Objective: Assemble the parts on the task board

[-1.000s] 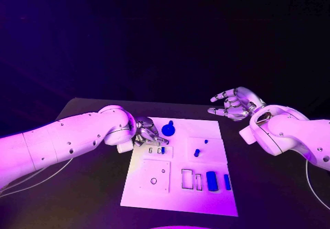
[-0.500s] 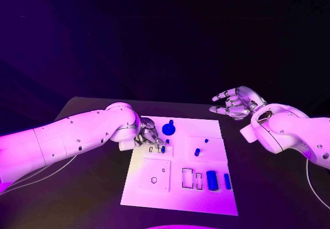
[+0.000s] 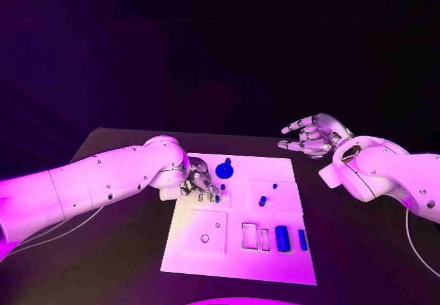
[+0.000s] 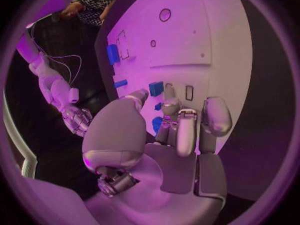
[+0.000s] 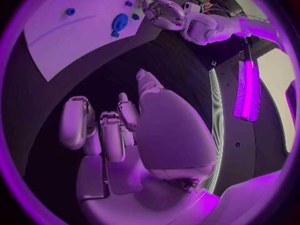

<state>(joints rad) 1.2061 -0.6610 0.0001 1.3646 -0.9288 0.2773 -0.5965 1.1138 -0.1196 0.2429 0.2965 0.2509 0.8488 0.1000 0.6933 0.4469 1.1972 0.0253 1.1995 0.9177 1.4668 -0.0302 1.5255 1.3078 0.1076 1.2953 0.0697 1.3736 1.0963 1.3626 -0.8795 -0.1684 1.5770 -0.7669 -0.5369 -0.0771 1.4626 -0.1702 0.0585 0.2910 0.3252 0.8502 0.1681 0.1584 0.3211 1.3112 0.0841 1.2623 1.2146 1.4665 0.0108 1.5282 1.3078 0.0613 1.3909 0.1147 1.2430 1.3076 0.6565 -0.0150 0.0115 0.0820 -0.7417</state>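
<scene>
- L hand (image 3: 200, 182): over the task board (image 3: 240, 254), at its far-left corner; fingers curled down twd the small slots there. Fingertips (image 4: 169, 105) sit close above a small blue part (image 4: 156, 88) by those slots. Cannot tell whether anything is pinched; contact not clear from head or wrist view.
- Task board: white plate, mid table (image 3: 110, 254). L arm comes in over the table to the board's left edge.
- Round blue part w/ knob (image 3: 224, 171): on board, far end, just beside L hand on its right.
- Small blue peg (image 3: 274, 187) and a short blue piece (image 3: 262, 202): on board, right of centre, apart from both hands.
- Near edge of board: empty rectangular cutouts, then a wide blue block (image 3: 282, 239) and a thin blue bar (image 3: 302, 239) side by side, twd board's right edge.
- R hand (image 3: 311, 138): raised off the board, beyond its far-right corner, well apart from all parts. Fingers spread and loosely bent, holds nothing; R wrist view shows its fingers (image 5: 76, 122) over bare dark table, board off to one side.
</scene>
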